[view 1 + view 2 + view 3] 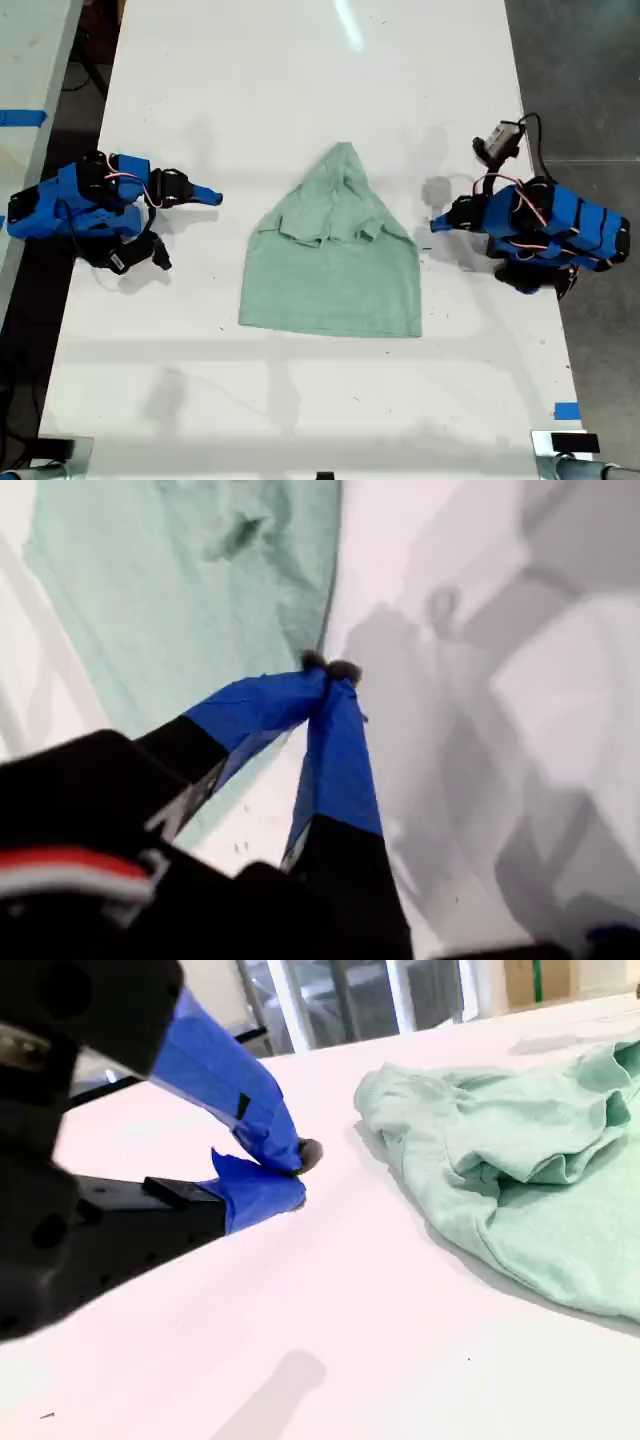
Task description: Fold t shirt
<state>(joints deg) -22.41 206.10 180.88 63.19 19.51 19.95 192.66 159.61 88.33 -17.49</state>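
The pale sage-green t shirt point(330, 265) lies on the white table point(300, 80), between the two blue arms. Its lower half is flat, and its upper part is bunched into a point toward the far side. My first gripper point(437, 225) is at the exterior view's right, shut and empty, with its tips point(330, 668) just beside the t shirt's point(170, 590) edge. My second gripper point(213, 197) is at the exterior view's left, also shut point(297, 1170) on nothing. It rests low over the table, a short gap from the t shirt point(520, 1160).
The table's edges run beneath both arms in the exterior view. Blue tape marks point(566, 410) sit near the front right edge and on a neighbouring surface point(20, 117) at the left. Cables point(520, 180) loop over the arm at the right.
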